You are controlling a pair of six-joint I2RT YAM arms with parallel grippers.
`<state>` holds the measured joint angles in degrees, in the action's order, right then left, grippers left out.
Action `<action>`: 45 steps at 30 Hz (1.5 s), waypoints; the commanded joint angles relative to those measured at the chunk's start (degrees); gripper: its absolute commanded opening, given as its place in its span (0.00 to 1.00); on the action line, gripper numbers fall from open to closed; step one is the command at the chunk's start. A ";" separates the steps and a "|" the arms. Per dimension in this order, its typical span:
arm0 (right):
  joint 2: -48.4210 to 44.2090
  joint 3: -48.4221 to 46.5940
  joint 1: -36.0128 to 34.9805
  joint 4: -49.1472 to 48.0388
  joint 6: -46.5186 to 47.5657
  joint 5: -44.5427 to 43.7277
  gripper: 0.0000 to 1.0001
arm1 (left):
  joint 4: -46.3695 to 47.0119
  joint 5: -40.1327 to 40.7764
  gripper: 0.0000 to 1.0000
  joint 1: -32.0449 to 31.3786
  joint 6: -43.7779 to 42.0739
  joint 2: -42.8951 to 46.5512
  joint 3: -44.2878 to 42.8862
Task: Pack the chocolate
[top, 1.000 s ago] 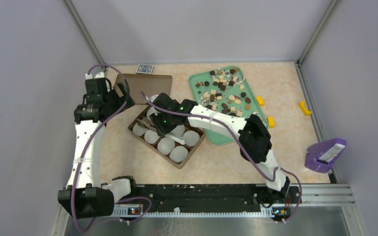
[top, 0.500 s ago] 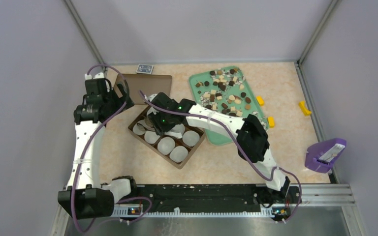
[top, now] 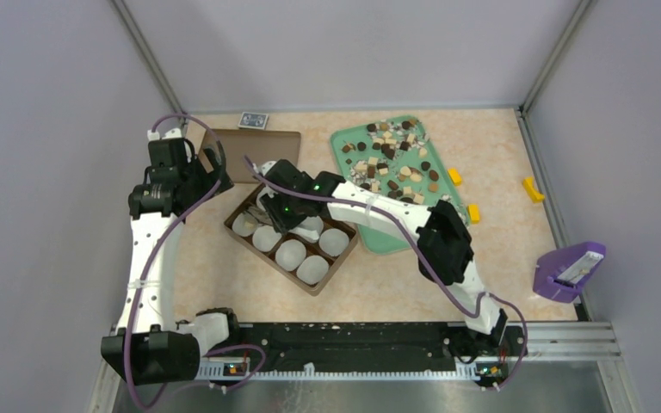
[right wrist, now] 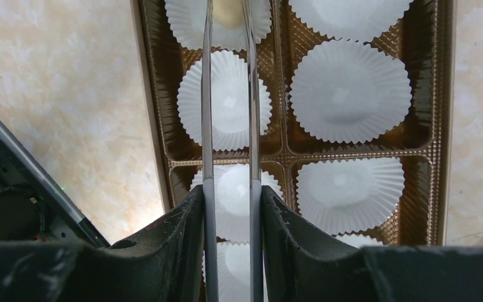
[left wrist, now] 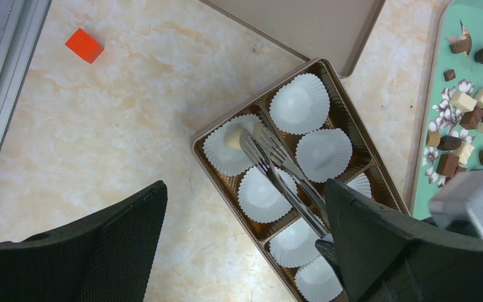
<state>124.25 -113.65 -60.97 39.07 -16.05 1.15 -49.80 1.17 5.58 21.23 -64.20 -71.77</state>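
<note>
Chocolate (top: 396,159) lies scattered on the green tray (top: 342,142), seen from above. In my left wrist view, my left gripper (left wrist: 245,195) gapes wide, holding nothing, off to one side of a cream piece (left wrist: 233,139) in a paper cup (left wrist: 217,154). In my right wrist view, my right gripper (right wrist: 229,201) pinches metal tongs (right wrist: 206,126), their tips over that cup.

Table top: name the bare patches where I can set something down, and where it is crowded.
Bare: the far right corner, past the green tray and the yellow blocks; the near strip between the brown box and the rail. Crowded: the middle, where box, lid and tray sit close and the right gripper holds tongs over the box.
</note>
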 commanded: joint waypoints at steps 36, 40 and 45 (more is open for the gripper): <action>-54.45 55.38 12.78 4.52 -9.54 -19.22 0.35 | 3.70 -3.98 0.99 0.18 3.00 1.14 2.58; -51.55 55.25 13.74 3.72 -8.71 -18.80 0.38 | 4.05 -4.21 0.99 0.20 3.03 0.99 3.26; -49.31 54.81 13.90 2.51 -8.52 -18.58 0.40 | 4.31 -3.85 0.99 0.13 2.94 0.60 2.96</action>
<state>73.80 -57.78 -47.64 44.95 -24.67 -17.69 -47.99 -2.31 5.58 23.88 -64.23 -68.75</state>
